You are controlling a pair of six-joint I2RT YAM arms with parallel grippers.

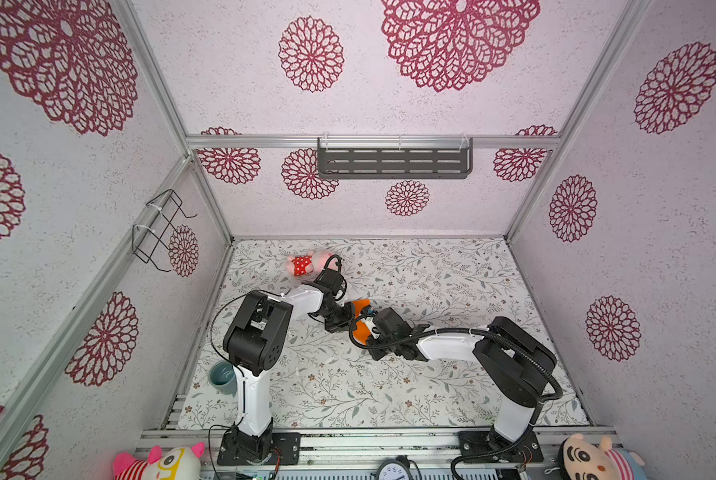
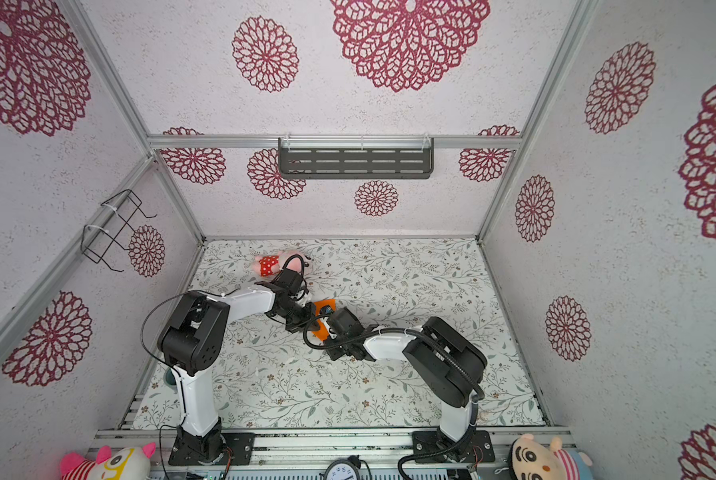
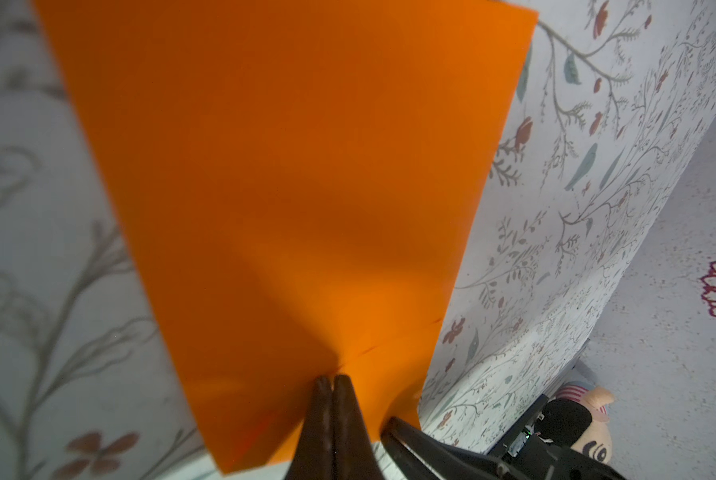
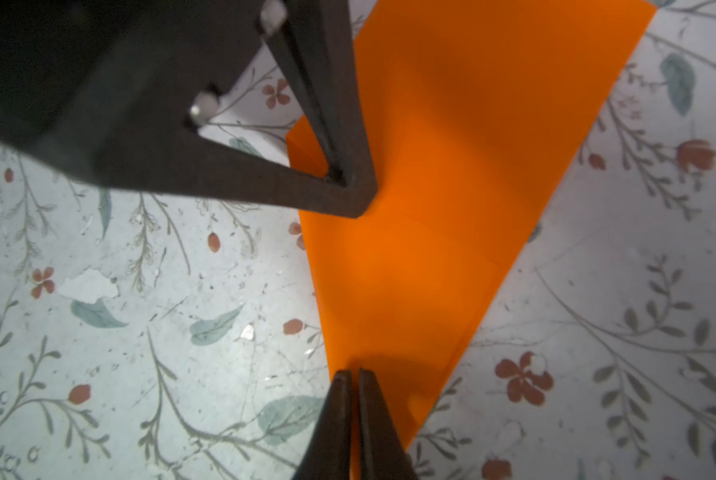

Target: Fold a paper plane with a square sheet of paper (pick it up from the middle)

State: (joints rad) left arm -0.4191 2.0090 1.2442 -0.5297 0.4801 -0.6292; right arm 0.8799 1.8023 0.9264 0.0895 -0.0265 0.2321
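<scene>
The sheet of paper (image 3: 298, 187) is bright orange. The worktop (image 1: 389, 386) bears grey-green sprigs and rust-red flowers on white. The plush toy (image 1: 304, 264) is pink with red, white-dotted shorts. Crimson lace rosettes pattern the pale walls (image 1: 368, 112).

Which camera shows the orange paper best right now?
The left wrist view: the orange paper nearly fills it, both side edges visible. The right wrist view shows a narrower tapering part; in both top views only a small patch shows.

The orange paper (image 1: 362, 331) (image 2: 319, 306) is mostly hidden in both top views.
</scene>
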